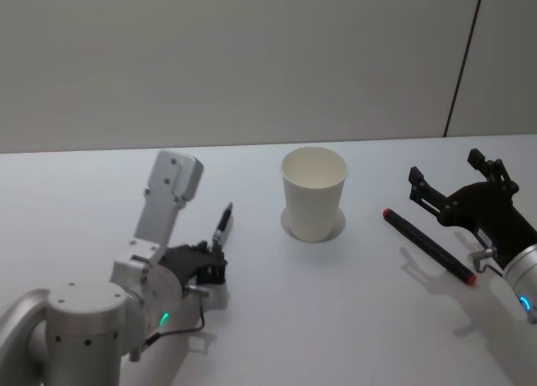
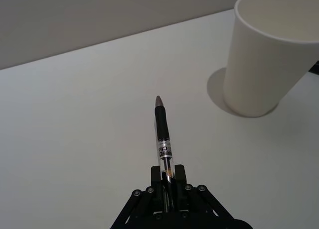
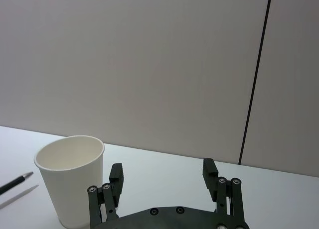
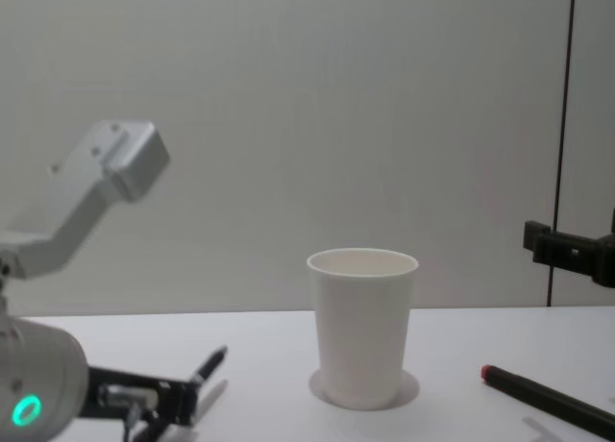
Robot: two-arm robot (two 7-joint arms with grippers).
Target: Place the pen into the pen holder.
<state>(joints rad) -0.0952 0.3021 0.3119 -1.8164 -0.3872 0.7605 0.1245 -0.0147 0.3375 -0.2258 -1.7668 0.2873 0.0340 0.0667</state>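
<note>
A pen (image 1: 223, 222) with a black grip and clear barrel sticks out of my left gripper (image 1: 214, 264), which is shut on its rear end. Its tip (image 2: 159, 99) points toward the back wall, left of the pen holder (image 1: 314, 193), and hangs slightly above the table, with a shadow under it. The pen holder is an upright white paper cup (image 2: 264, 55) at mid table, to the right of the pen and apart from it. From the chest, the pen (image 4: 207, 365) is low and left of the cup (image 4: 362, 327). My right gripper (image 1: 447, 169) is open to the right of the cup, holding nothing.
A black marker with red ends (image 1: 428, 245) lies on the table below my right gripper, also seen from the chest (image 4: 548, 401). A plain wall with a dark vertical seam (image 3: 254, 79) stands behind the table's far edge.
</note>
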